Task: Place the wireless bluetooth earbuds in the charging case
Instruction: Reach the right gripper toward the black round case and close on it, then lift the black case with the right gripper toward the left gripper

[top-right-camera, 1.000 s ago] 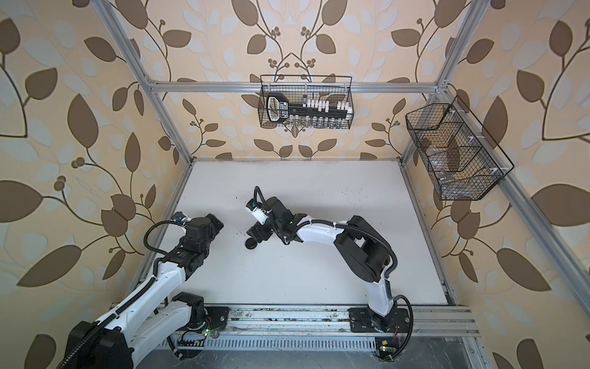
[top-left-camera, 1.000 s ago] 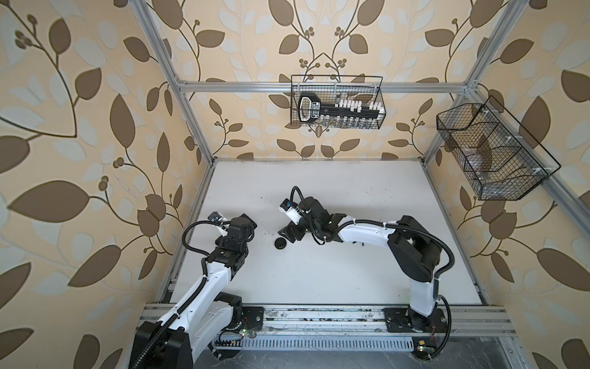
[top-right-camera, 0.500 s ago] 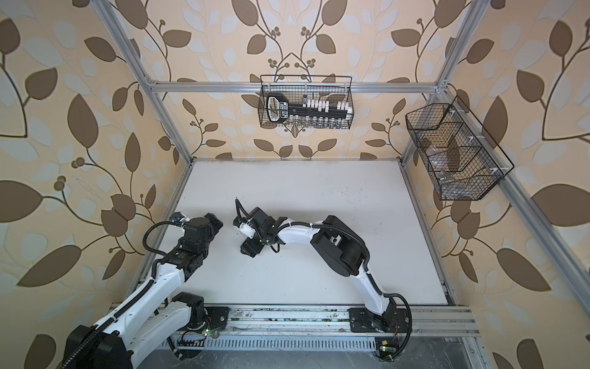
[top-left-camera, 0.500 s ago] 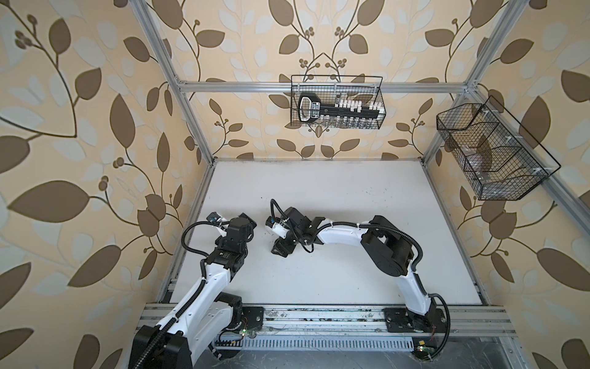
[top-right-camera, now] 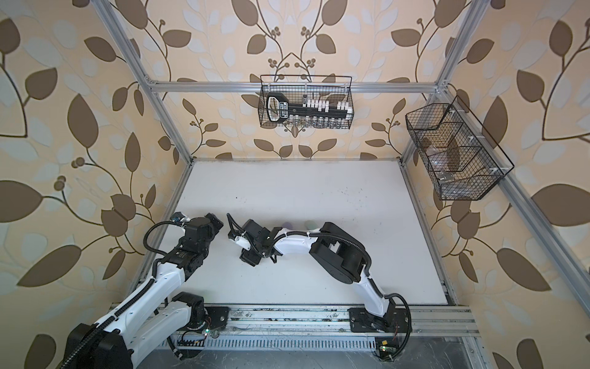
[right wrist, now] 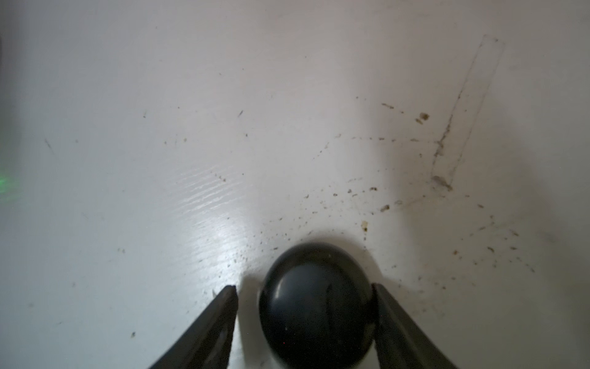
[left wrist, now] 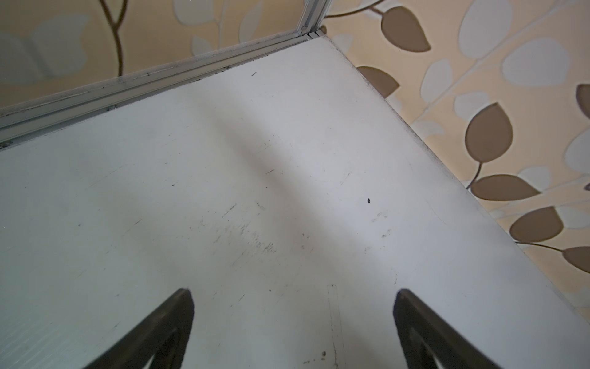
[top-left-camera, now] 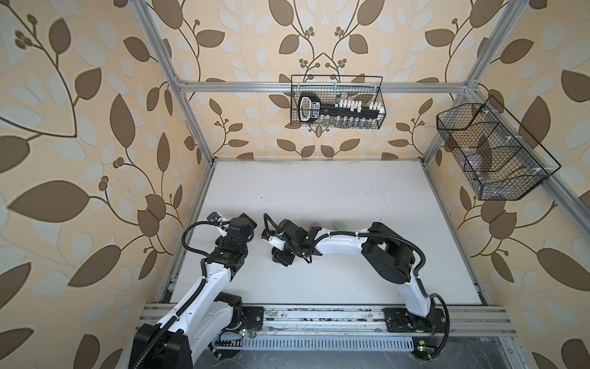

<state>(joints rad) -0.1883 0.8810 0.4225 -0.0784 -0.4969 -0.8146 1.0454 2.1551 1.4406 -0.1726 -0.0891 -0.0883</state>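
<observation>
Right end effector (right wrist: 305,287) straddles black charging case (right wrist: 316,319), one finger (right wrist: 396,313) touching, gap opposite; case partly cut off. Left end effector (left wrist: 294,290) wide.

The black charging case (right wrist: 316,306) is a glossy little dome, kinda pebble-shaped, with soft light reflections curving across its top. It sits flat on the white desk (right wrist: 159,143), parked between the two fingers of the right tool (right wrist: 305,287). One finger touches its side and the other has a thin sliver of desk showing next to it. Only the smooth shell shows, so I can't tell which way the lid faces.

Farther back on the desk, in both top views, a lavender blob (top-left-camera: 316,223) and a mint blob (top-left-camera: 336,224) peek out near each other. Both are small, rounded and pale, and too blurry to say whether they're cases or earbuds.
</observation>
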